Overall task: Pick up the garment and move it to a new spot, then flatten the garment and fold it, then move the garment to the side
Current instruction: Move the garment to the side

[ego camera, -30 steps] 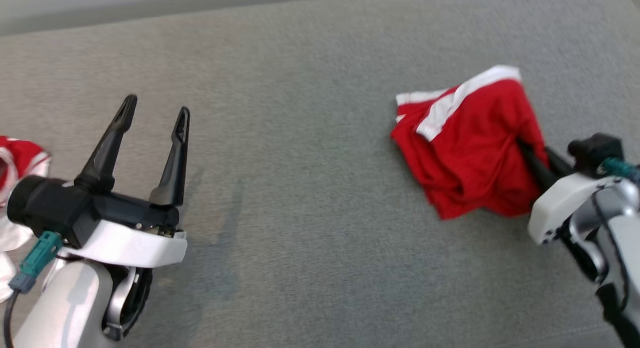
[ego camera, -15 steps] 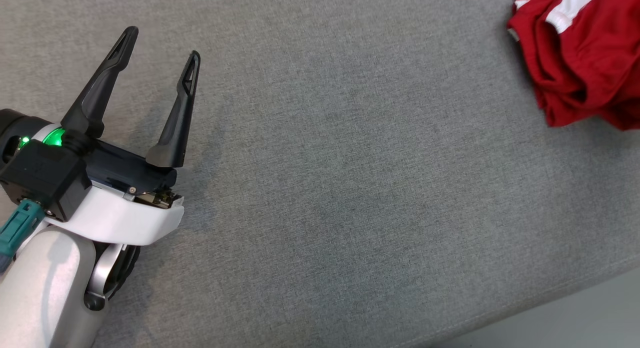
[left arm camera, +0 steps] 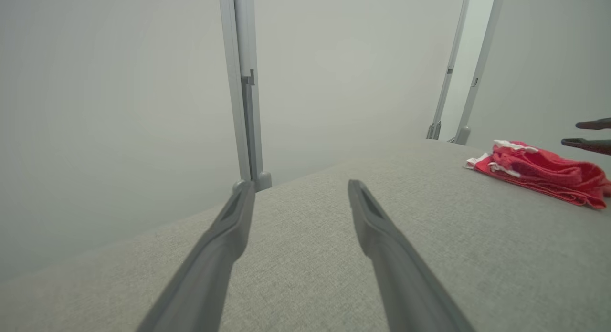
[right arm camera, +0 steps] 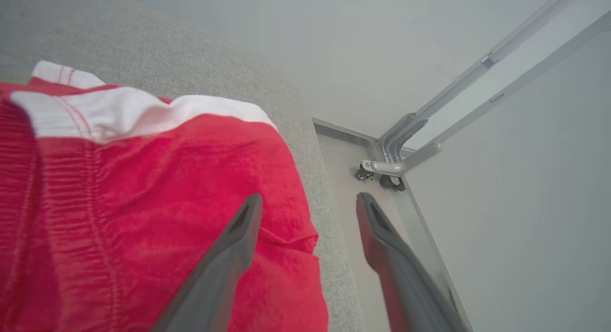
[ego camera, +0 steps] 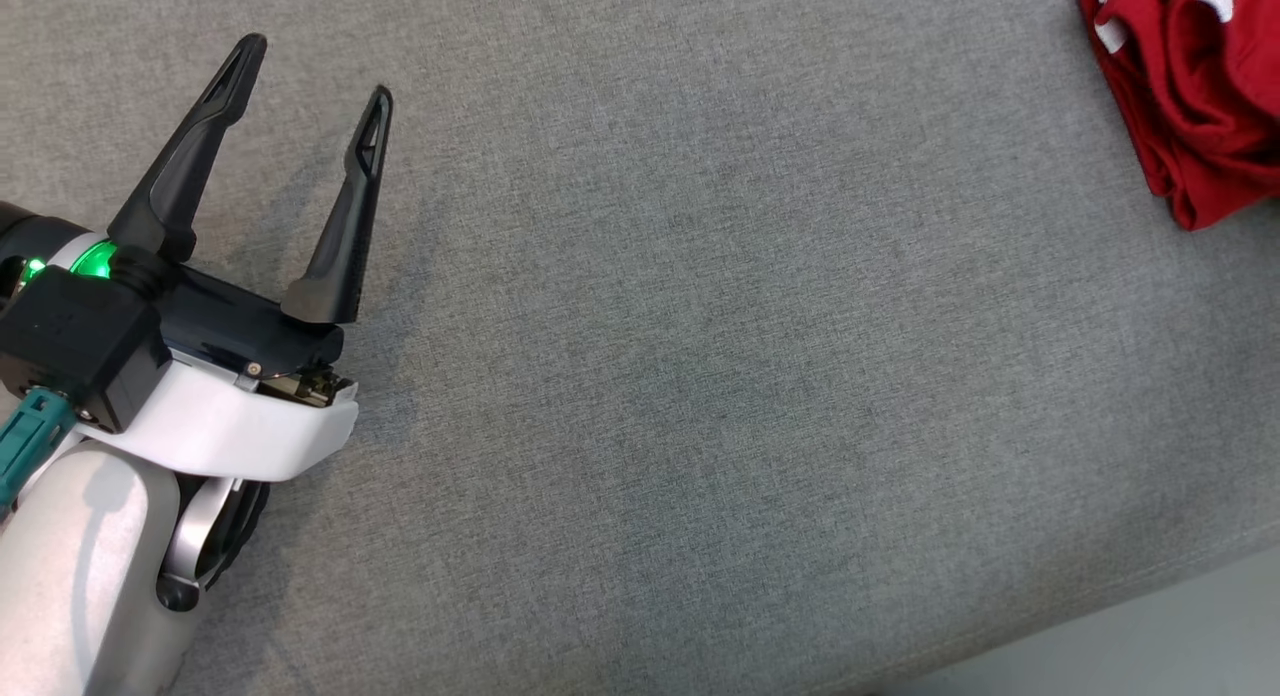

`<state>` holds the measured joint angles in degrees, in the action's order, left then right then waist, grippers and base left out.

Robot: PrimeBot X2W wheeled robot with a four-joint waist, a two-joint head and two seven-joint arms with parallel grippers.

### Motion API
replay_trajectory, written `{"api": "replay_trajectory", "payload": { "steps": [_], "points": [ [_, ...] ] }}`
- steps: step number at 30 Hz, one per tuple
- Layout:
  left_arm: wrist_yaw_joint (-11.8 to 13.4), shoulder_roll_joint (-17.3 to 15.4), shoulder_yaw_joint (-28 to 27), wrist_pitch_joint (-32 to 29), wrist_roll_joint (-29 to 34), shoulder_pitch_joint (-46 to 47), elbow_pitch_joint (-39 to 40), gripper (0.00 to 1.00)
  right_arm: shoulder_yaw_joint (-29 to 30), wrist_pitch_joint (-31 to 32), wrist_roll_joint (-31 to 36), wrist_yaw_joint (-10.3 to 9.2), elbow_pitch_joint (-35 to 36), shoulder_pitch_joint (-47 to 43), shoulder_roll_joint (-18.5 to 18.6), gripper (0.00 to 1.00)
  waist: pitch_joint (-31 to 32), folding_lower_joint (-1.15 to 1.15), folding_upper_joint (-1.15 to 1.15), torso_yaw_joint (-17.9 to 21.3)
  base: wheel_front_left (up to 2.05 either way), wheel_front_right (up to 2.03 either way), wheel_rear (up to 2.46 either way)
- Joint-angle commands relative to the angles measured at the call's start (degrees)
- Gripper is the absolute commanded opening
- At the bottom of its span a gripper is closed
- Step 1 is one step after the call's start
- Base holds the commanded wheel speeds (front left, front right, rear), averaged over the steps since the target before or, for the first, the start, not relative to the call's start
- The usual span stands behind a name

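Released: right gripper (right arm camera: 308, 198), fingers now spread, empty, apparently just above garment (right arm camera: 119, 189) edge; left gripper (ego camera: 315, 68) wide, empty, well apart from it.

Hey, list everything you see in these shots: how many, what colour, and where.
garment: one, red with white band, bunched near the cushioned surface's right edge
cushioned surface: one, grey, under everything
frame posts: at least three, pale grey metal, beyond the surface's far edge
floor: one strip, pale grey, beside the surface
left claw: one, black fingers, open and empty, over the surface's left part
right claw: one, dark fingers, open and empty, above the garment's edge
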<state>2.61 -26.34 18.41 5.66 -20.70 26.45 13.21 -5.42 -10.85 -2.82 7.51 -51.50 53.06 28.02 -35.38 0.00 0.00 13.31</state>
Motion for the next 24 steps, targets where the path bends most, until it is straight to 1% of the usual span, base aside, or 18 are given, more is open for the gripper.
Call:
{"api": "replay_trajectory", "payload": {
  "steps": [1,4,6,7,8,10,11,12,18,24],
  "points": [
    [0.4,0.0,-0.2,0.5,-0.3,0.0,-0.5,1.0,2.3,-1.0,0.0,-0.04,-1.3,-1.0,-0.5,1.0,0.9,0.0,0.0,-0.2,0.0,0.0,0.0],
    [0.8,0.3,-0.5,1.2,-0.7,-1.4,-1.4,1.0,5.9,-2.9,-0.3,-0.04,-0.9,-2.7,-2.4,1.0,2.8,0.0,0.0,-0.1,0.0,0.0,0.0],
    [1.5,0.6,-0.8,1.8,-1.3,-2.5,-2.0,1.0,8.0,-3.8,-0.8,-0.04,0.7,-4.4,-4.2,1.0,4.5,0.0,0.0,0.1,0.0,0.0,0.0],
    [1.8,0.7,-1.1,2.1,-1.6,-3.1,-2.4,1.0,9.0,-4.1,-0.7,-0.04,1.7,-5.6,-5.2,1.0,5.4,0.0,0.0,0.2,0.0,0.0,0.0],
    [2.6,1.0,-1.6,2.6,-2.1,-4.7,-3.3,1.0,10.7,-4.3,-0.8,-0.04,4.3,-8.1,-7.0,1.0,7.5,0.0,0.0,0.2,0.0,0.0,0.0],
    [3.3,1.4,-2.1,3.1,-2.7,-6.2,-3.8,1.0,12.1,-4.4,-0.9,-0.04,7.7,-10.6,-8.9,1.0,9.3,0.0,0.0,-0.1,0.0,0.0,0.0],
    [3.3,1.4,-2.1,3.1,-2.7,-6.2,-3.8,1.0,12.1,-4.4,-0.9,-0.04,7.7,-10.6,-8.9,1.0,9.3,0.0,0.0,-0.1,0.0,0.0,0.0],
    [3.6,1.6,-2.3,3.6,-3.0,-6.9,-4.1,1.0,12.8,-4.4,-0.9,-0.04,9.4,-12.2,-9.7,1.0,10.4,0.0,0.0,-0.4,0.0,0.0,0.0],
    [5.2,2.7,-3.8,5.5,-4.8,-10.8,-6.2,1.0,14.2,-4.4,-0.8,-0.04,22.0,-21.4,-14.9,1.0,16.0,0.0,0.0,-3.5,0.0,0.0,0.0],
    [6.9,2.8,-5.9,6.7,-6.2,-15.7,-8.1,1.0,12.2,-1.5,-1.2,-0.04,34.0,-30.3,-19.8,1.0,20.9,0.0,0.0,-7.0,0.0,0.0,0.0]
  ]
}}
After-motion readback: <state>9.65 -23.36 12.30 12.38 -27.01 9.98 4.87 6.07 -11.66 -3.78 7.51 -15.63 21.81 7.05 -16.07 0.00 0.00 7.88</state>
